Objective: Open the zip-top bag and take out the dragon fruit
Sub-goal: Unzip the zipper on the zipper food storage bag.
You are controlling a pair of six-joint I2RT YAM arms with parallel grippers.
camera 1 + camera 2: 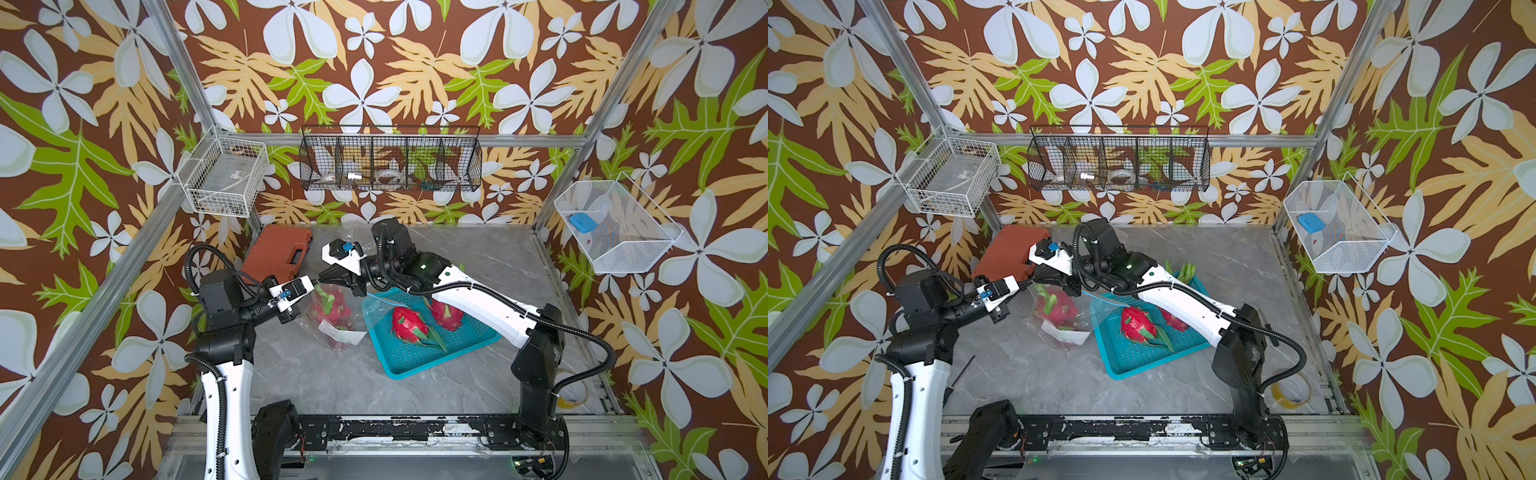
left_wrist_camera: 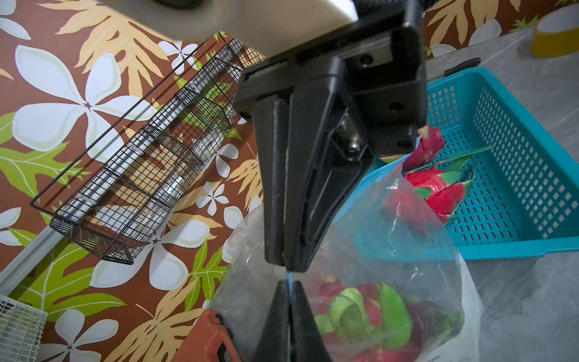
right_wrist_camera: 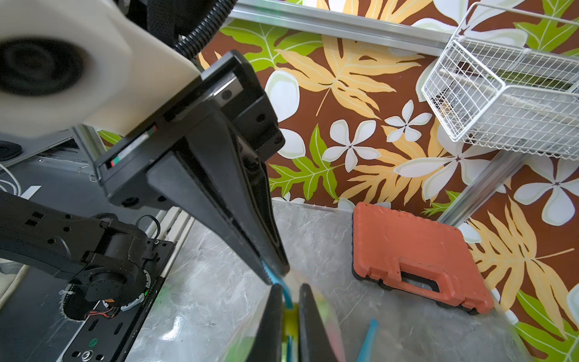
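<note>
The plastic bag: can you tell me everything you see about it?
The bag is clear, crinkly plastic with a blue zip strip along its top and a white label low down. It stands on the grey table, mouth up, with its top edge reaching over a corner of the teal basket. Inside shows pink-and-green dragon fruit. The left gripper and right gripper are both shut on the zip strip.

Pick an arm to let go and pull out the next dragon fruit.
Right, likely: the right hand and left hand both pinch the bag rim, but the right arm lies over the teal basket.
</note>
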